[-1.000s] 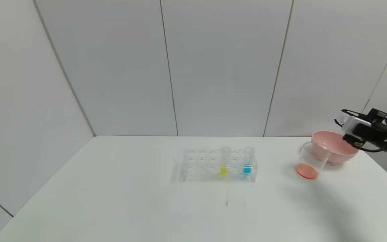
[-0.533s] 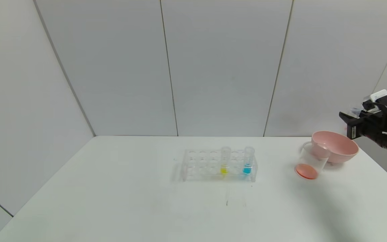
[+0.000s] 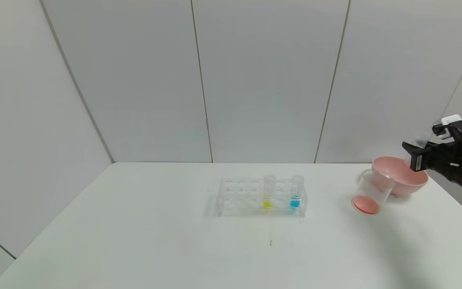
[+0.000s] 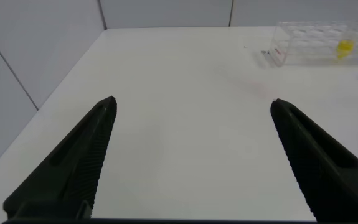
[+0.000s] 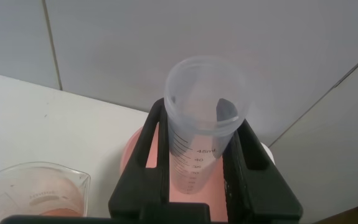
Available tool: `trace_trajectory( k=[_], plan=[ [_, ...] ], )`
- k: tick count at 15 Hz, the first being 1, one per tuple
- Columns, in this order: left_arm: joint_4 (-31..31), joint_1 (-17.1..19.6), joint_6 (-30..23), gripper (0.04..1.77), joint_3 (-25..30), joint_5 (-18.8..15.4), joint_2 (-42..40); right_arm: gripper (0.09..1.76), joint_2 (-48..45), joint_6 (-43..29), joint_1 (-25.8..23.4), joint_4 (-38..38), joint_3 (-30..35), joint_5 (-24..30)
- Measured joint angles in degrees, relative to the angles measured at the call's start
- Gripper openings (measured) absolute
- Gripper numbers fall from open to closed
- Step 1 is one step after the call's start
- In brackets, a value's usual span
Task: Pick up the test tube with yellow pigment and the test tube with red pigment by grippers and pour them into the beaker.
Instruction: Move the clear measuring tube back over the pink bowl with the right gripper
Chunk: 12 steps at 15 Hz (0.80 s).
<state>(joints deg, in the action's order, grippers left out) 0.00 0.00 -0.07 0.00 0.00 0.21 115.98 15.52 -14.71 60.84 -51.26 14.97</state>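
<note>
while the right gripper [image 3: 418,151] hung above the pink bowl [image 3: 391,170], its jaws were clenched on an emptied clear test tube [image 5: 198,134].
the beaker [image 3: 371,192], red-orange liquid at its bottom, stood just beside the bowl on the white table [image 3: 134,241]. the test tube with yellow pigment [image 3: 268,192] stood upright in the clear rack [image 3: 235,196], near a blue-tipped tube [image 3: 296,192]. the left gripper [image 4: 191,155] hovered released over bare table, well apart from the rack.
</note>
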Motion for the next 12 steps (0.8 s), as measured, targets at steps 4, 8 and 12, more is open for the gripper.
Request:
trace_trajectory(
  k=[4,8,12],
  plan=[
    [0.0,0.0,-0.02,1.76,0.0,0.0,0.0,0.55,2.21,-1.05,-0.5,0.09,-1.07,-0.04],
    [0.0,0.0,0.0,1.76,0.0,0.0,-0.02,0.57,4.67,-7.2,-0.39,0.02,-2.35,-0.66],
    [0.0,0.0,0.0,1.76,0.0,0.0,0.0,1.02,6.56,-7.58,-0.22,-0.02,-3.1,-1.89]
  ],
)
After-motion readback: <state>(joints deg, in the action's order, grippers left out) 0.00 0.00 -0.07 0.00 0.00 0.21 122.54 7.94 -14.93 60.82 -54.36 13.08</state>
